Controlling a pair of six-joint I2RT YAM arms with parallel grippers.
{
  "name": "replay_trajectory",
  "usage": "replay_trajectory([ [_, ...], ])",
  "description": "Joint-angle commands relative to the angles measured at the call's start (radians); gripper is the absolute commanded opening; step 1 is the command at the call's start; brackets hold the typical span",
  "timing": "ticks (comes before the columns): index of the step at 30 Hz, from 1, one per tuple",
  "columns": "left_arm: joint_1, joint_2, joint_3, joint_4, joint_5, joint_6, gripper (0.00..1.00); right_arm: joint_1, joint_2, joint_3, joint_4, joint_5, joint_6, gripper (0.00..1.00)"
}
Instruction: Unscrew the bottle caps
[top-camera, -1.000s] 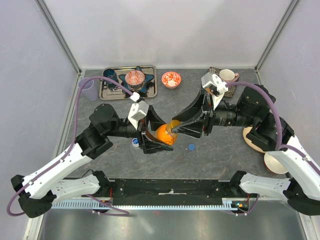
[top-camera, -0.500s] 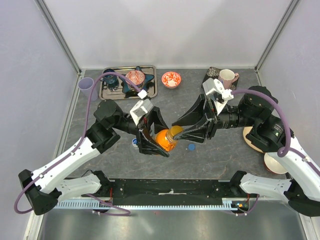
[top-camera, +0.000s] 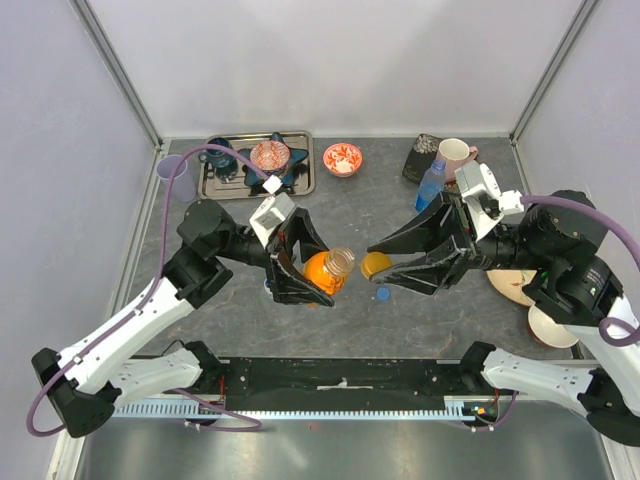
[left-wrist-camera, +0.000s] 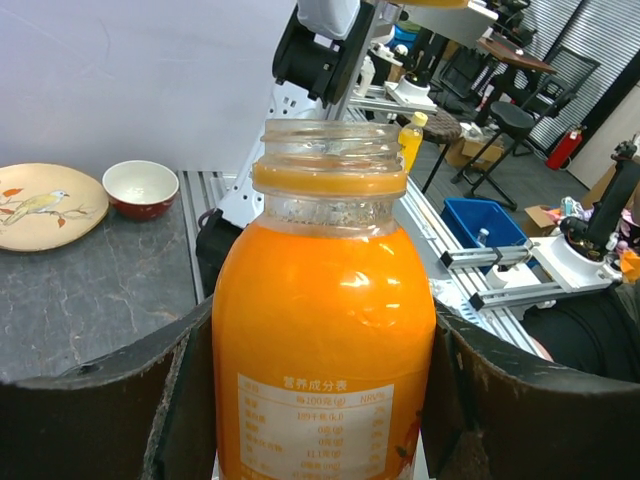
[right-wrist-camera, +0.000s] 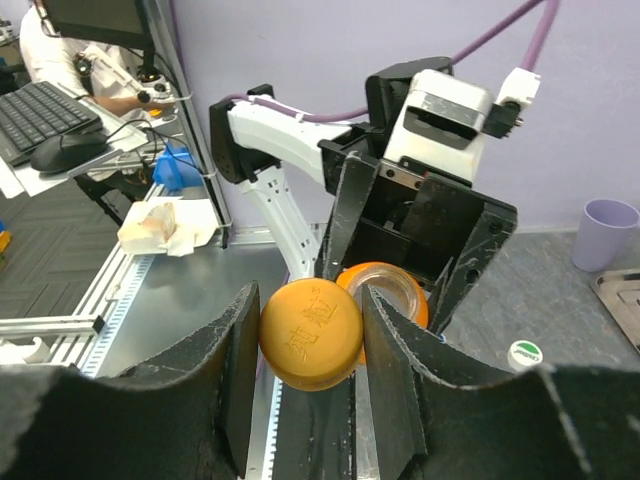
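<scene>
The orange cap (right-wrist-camera: 311, 333) is off, pinched in the right hand (top-camera: 378, 268) just beside the open-mouthed orange bottle (left-wrist-camera: 322, 330), which the left hand (top-camera: 318, 273) clamps over the middle of the surface (top-camera: 370, 210); a blue cap (top-camera: 383, 294) lies loose nearby, and so does a white-and-green one.

orange bottle (top-camera: 322, 272): orange body, clear neck, mouth open, threads bare, gripped at the body and tilted. orange cap (top-camera: 376, 265) held just off its mouth, not touching. blue cap (top-camera: 383, 294) flat on table (top-camera: 420, 320) near the bottle. white-and-green cap (right-wrist-camera: 525, 354) on table just beside it. 1 blue bottle (top-camera: 431, 185) well apart.
</scene>
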Motion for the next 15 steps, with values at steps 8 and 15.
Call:
replay_trajectory([
  [8,0.005,-0.157,0.001,-0.295,-0.529,0.234,0.24,0.0,-0.031,-0.157,-0.096,0.776,0.054,0.0],
  [15,0.005,-0.392,-0.096,-0.342,-0.831,0.258,0.26,0.0,0.076,-0.519,-0.074,0.932,0.219,0.0],
])
